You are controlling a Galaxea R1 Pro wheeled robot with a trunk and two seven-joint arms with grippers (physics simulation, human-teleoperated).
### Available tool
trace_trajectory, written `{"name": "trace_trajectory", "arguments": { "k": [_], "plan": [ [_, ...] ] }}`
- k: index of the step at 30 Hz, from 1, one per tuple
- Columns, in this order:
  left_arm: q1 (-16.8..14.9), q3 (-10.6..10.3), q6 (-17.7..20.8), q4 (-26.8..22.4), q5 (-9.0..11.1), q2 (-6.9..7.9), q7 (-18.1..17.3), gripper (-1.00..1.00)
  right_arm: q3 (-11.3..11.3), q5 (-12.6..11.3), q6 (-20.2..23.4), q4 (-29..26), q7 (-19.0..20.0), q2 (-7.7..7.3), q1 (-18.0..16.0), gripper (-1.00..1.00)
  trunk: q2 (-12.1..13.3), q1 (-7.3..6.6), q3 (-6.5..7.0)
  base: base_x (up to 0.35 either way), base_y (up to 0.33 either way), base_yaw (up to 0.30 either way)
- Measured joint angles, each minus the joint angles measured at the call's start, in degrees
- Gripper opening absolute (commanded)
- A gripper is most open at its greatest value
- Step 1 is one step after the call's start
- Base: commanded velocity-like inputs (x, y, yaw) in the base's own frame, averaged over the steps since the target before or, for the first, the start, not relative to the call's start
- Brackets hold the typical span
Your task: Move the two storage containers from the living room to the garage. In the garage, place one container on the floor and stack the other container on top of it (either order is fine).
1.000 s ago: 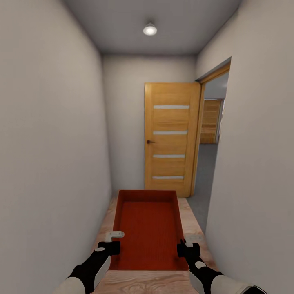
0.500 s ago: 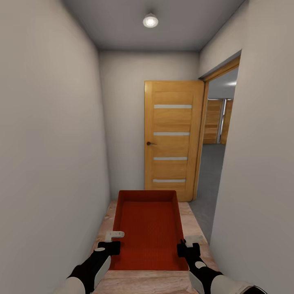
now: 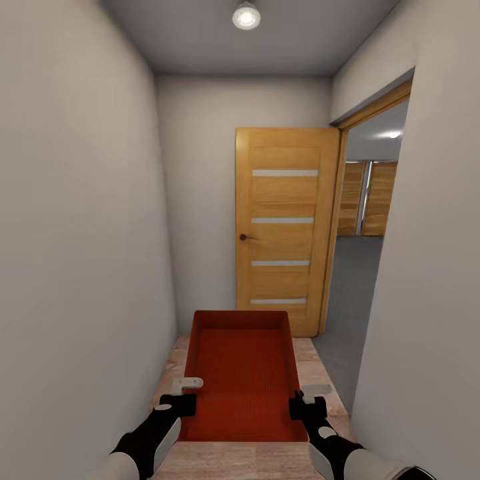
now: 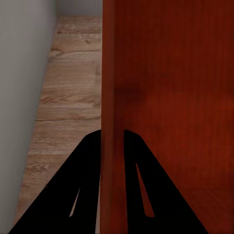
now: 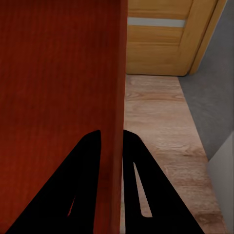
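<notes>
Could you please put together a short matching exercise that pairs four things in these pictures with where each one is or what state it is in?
Things:
1. storage container
2. wooden door
3. ceiling lamp
4. grey concrete floor

Descriptions:
A. lit, overhead
B. beyond the doorway at the right
C. swung open at the corridor's end
D. held by its side walls between left gripper and right gripper

Pairs: 1-D, 2-C, 3-A, 4-B
</notes>
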Motion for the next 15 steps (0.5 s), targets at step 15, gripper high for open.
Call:
{"name": "trace_trajectory", "arguments": {
  "k": [15],
  "plan": [
    [0.0, 0.0, 0.0, 0.0, 0.0, 0.00, 0.0, -1.00, 0.0, 0.0, 0.0, 0.0, 0.0, 0.00, 0.0, -1.00, 0.0, 0.00, 0.00, 0.323, 0.000, 0.000]
  ]
}}
